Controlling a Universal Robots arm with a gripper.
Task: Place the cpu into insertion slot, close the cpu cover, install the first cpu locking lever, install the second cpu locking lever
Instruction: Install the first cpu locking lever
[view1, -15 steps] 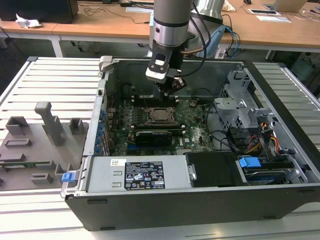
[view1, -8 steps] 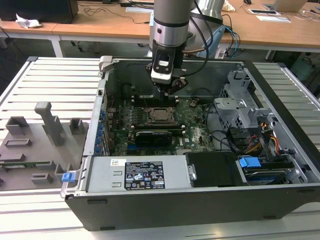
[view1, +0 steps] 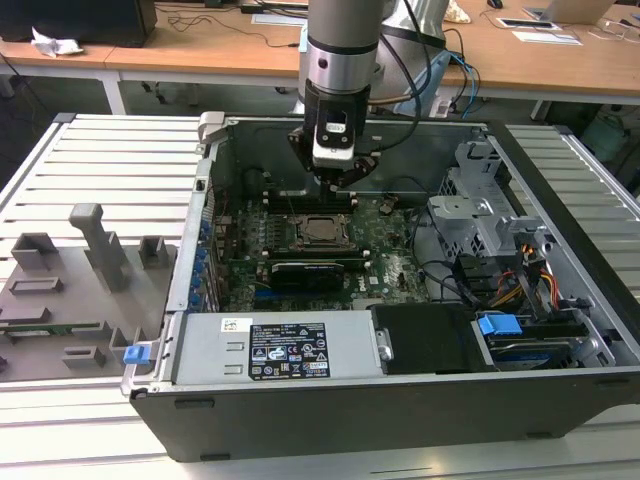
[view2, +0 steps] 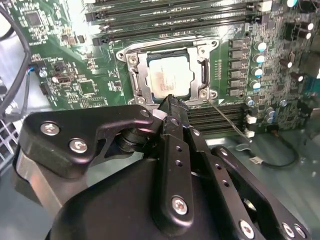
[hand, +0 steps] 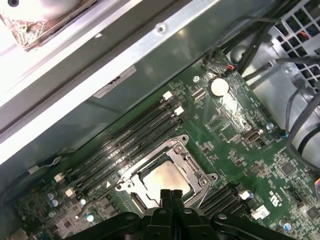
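Note:
The cpu lies flat in the insertion slot on the green motherboard, its pale metal top showing in both wrist views. The silver cpu cover frames it and lies down around the chip. A thin metal lever rod sticks out from one socket corner over the memory slots. My gripper hangs just above the socket's edge, fingertips pressed together, shut with nothing between them.
Long black memory slots flank the socket. The open computer case has a metal drive cage and loose cables at the exterior view's right. A grey fixture plate lies outside the case.

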